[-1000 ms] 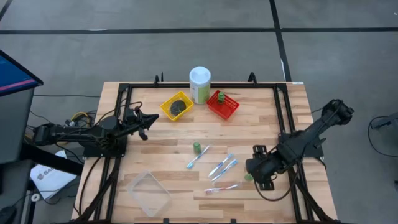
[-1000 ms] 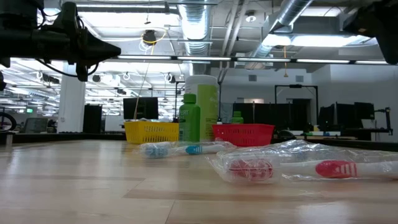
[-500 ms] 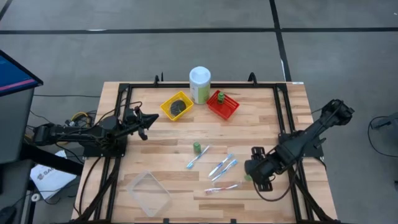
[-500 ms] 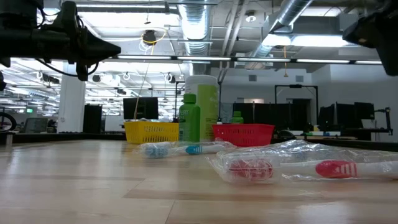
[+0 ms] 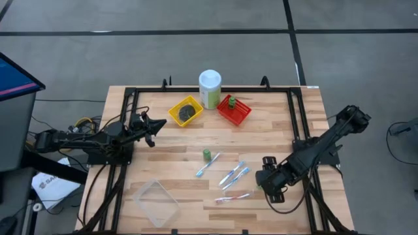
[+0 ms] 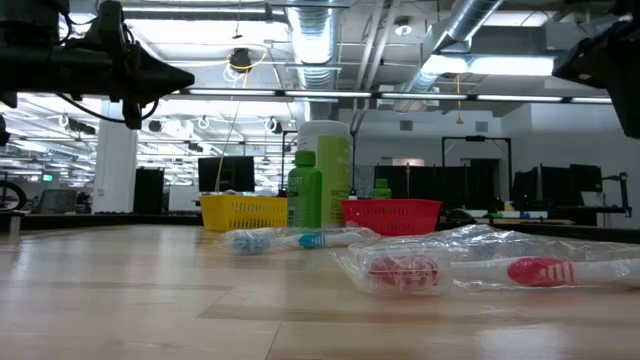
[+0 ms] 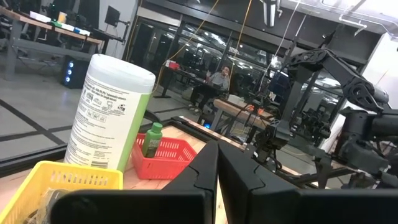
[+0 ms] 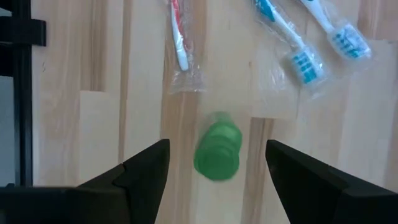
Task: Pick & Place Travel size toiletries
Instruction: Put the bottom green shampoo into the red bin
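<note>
table (image 5: 170,166): wood top; yellow basket (image 5: 185,111) and red basket (image 5: 234,110) at far edge.
right gripper (image 8: 216,163): fingers spread wide, hanging directly over green bottle (image 8: 217,151), not touching.
left gripper (image 5: 151,124): parked near left edge, fingers pressed together.
green bottle: standing on bare wood beside wrapped red toothbrush (image 8: 178,41); likely light, rigid, smooth plastic, tips easily. Grip mid-body, across the width.
blue toothbrushes (image 8: 315,43): near, clear of the fingers.

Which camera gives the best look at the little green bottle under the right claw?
The right wrist view: the green bottle stands in plain sight between the open right claw fingers. The high view shows only a green speck beside the claw. The low and left wrist views do not show it.
</note>
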Controlling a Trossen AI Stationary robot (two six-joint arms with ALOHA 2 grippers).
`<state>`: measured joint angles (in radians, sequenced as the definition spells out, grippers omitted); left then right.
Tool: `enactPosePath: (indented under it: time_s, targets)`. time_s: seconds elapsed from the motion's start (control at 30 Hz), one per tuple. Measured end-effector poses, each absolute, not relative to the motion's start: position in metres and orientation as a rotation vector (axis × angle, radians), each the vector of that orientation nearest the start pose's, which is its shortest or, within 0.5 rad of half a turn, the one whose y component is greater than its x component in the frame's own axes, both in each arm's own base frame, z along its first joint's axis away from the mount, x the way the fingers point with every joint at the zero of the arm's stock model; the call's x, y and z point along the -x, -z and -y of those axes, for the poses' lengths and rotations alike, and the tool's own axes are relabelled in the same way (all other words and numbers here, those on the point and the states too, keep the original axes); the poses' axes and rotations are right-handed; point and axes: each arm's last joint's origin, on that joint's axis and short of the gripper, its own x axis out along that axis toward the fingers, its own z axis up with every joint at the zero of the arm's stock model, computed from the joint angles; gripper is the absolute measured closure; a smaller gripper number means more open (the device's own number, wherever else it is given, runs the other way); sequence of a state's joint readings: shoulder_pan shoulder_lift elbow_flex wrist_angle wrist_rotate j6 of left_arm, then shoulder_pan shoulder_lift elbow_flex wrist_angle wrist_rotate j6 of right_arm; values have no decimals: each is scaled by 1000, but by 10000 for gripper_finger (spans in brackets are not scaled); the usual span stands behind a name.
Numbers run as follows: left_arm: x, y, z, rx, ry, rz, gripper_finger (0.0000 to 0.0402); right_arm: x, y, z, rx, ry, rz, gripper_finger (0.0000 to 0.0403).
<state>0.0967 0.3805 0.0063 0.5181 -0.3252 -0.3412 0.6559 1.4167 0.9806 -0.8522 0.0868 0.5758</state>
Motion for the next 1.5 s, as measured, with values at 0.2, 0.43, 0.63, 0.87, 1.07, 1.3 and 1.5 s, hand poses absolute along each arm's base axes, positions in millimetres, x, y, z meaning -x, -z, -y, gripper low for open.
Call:
enactPosePath:
  time_s: [0.2,0.43,0.63,0.87,1.07,1.3,1.5]
  targets:
    - [-118,-181,-21,352,-393,215,395,-205,-219,-156,-23,-114,-1284,156]
    - [-118,-182,-21,352,-392,216,395,-203,-220,-154,-14,-96,-1290,180]
    - [-118,-182,-21,352,-392,218,395,-203,-220,-154,-14,-94,-1292,191]
    - [-118,-182,-21,353,-391,221,395,-203,-220,-154,-17,-94,-1290,203]
    - [-118,-182,-21,353,-391,222,395,-203,-220,-154,-22,-95,-1284,211]
    - [-118,-182,-21,353,-391,221,395,-201,-215,-155,-38,-88,-1284,213]
    - [-118,-182,-21,353,-391,221,395,-201,-215,-154,-33,-84,-1292,233]
